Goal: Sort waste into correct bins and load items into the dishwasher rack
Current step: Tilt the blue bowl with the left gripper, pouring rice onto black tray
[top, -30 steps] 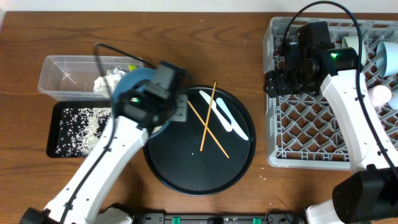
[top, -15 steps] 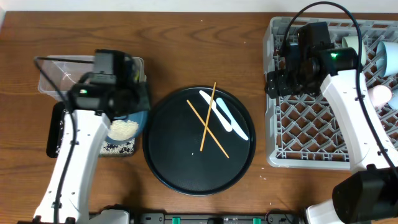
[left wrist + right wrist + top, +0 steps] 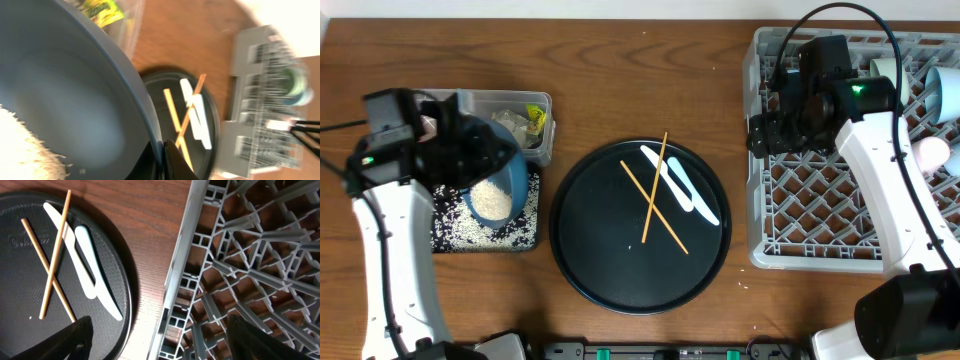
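Left gripper (image 3: pixel 163 159): pressed together on the rim of the blue bowl (image 3: pixel 498 188), a thin edge pinch.
Blue bowl: tipped over the shallow black tray (image 3: pixel 448 240), which lies at 9 o'clock of the round black tray (image 3: pixel 595 265). A heap of rice (image 3: pixel 492 201) sits inside the bowl.
Clear tub (image 3: pixel 515 103): at 10 o'clock of the round tray, touching the shallow tray; the yellow-green wrapper (image 3: pixel 533 117) is in it.
Right gripper (image 3: pixel 162 340): fingers spread wide and holding nothing, over the 9 o'clock edge of the dishwasher rack (image 3: pixel 820 215).
To load: chopsticks (image 3: pixel 655 195) crossed, and two white knives (image 3: pixel 682 187), on the round tray.
Risk, spill: the bowl's mouth seems to sit near the tray's 3 o'clock edge, though the wrist view is too blurred to be sure; a fast tip could throw grains onto the table.
Risk, grip: the rim pinch could slip as the rice shifts, dropping the bowl.
Risk, sorting: drift toward 12 o'clock would put rice in the tub.
Change: a second ago the bowl hung by the round tray's 10 o'clock edge; it is now over the shallow tray. The right arm has not moved.
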Tool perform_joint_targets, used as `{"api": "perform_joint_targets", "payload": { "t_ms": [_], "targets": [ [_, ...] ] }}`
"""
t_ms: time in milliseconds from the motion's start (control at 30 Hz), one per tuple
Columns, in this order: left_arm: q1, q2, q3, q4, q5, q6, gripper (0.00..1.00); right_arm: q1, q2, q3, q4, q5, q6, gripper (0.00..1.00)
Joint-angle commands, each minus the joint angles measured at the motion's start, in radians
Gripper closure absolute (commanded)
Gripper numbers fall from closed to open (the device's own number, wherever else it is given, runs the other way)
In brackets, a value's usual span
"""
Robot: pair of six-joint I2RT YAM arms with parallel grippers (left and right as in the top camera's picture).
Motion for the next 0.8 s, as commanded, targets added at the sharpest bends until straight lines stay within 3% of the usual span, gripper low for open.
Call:
{"api": "perform_joint_targets", "payload": {
  "t_ms": [0,367,767],
  "targets": [
    [0.082,-0.010,-0.003,-0.001,0.282,0.114,0.94,-0.006,0.002,0.000,-0.003,0.006,0.011,0.18],
    [0.263,0.018,-0.016,-0.001,0.661,0.238,0.94,-0.006,0.002,0.000,-0.003,0.006,0.011,0.18],
    [0.273,0.033,-0.016,-0.001,0.789,0.308,0.94,-0.014,0.002,0.000,-0.003,0.006,0.011,0.18]
  ]
}}
